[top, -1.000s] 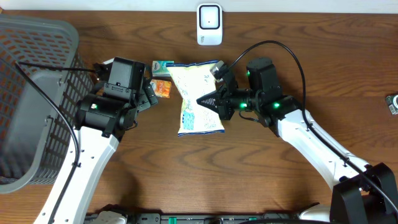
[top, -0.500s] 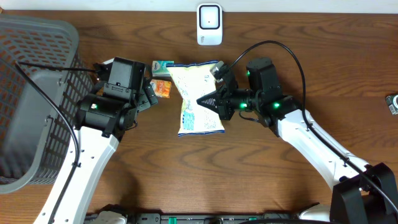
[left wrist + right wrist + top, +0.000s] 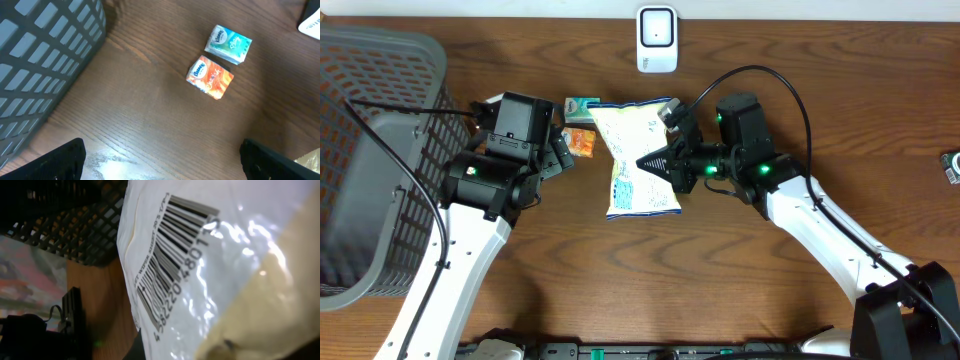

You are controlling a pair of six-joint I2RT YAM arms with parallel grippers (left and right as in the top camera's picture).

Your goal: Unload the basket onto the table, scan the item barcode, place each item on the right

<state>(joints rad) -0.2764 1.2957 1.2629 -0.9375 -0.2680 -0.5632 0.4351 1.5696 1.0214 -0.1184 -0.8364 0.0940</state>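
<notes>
My right gripper (image 3: 647, 163) is shut on the right edge of a white and yellow bag of wiper sheets and holds it over the middle of the table. The bag's black barcode (image 3: 172, 255) shows in the middle of the right wrist view, running slantwise across shiny white film. A white scanner (image 3: 657, 40) stands at the table's back edge, beyond the bag. To the bag's left, my left gripper (image 3: 558, 150) is open with only bare wood between its fingers (image 3: 60, 160).
A grey mesh basket (image 3: 370, 150) takes up the left side, its wall (image 3: 40, 60) close to my left wrist. A green tissue pack (image 3: 228, 44) and an orange one (image 3: 210, 76) lie between my left gripper and the bag. A small object (image 3: 950, 165) sits at the right edge.
</notes>
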